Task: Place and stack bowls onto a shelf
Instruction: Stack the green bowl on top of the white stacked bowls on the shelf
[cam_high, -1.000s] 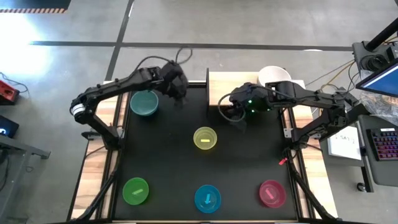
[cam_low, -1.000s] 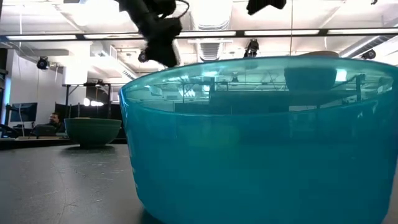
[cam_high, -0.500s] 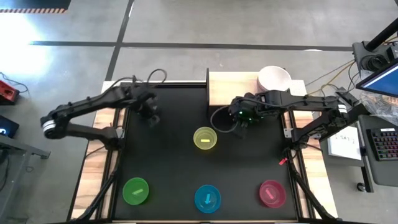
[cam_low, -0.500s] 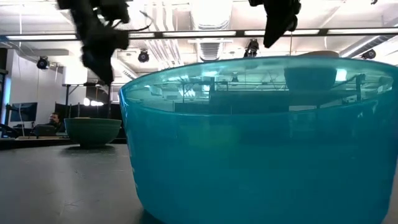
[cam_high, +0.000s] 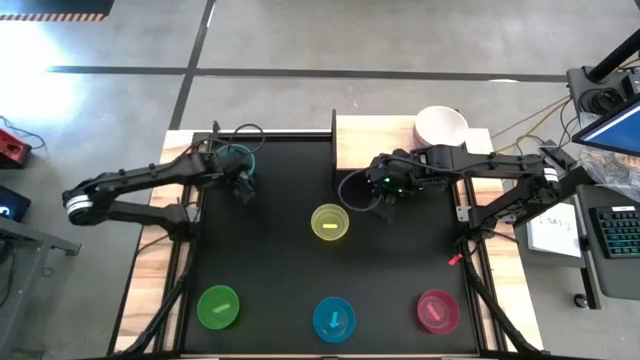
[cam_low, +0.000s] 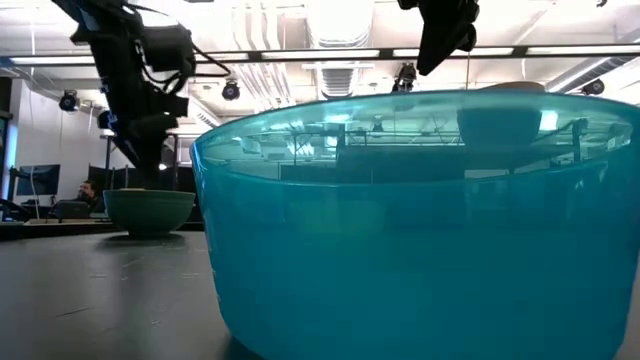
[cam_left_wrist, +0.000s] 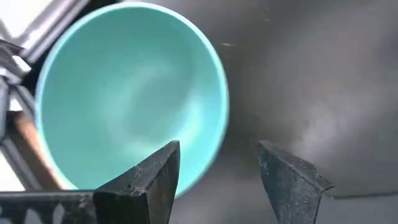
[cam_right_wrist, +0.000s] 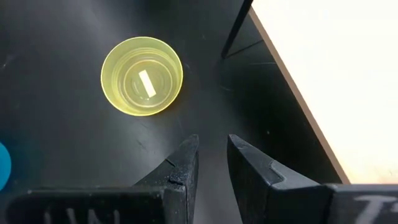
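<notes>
the left gripper (cam_left_wrist: 217, 180) hangs with fingers apart over the rim of the round teal plastic bowl (cam_left_wrist: 130, 93) at the table's far left corner. the right gripper (cam_right_wrist: 211, 168), fingers narrowly apart and empty, hovers beside the pale wooden shelf (cam_right_wrist: 329, 68), near the yellow bowl (cam_right_wrist: 142, 76).

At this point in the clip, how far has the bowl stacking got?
Done: only the white bowl sits on the wooden shelf. In hand: nothing is held; the left hand, open, is over the teal bowl, and the right hand hangs empty near the shelf. Left: the teal, yellow, green, blue and pink bowls are on the black table.
</notes>
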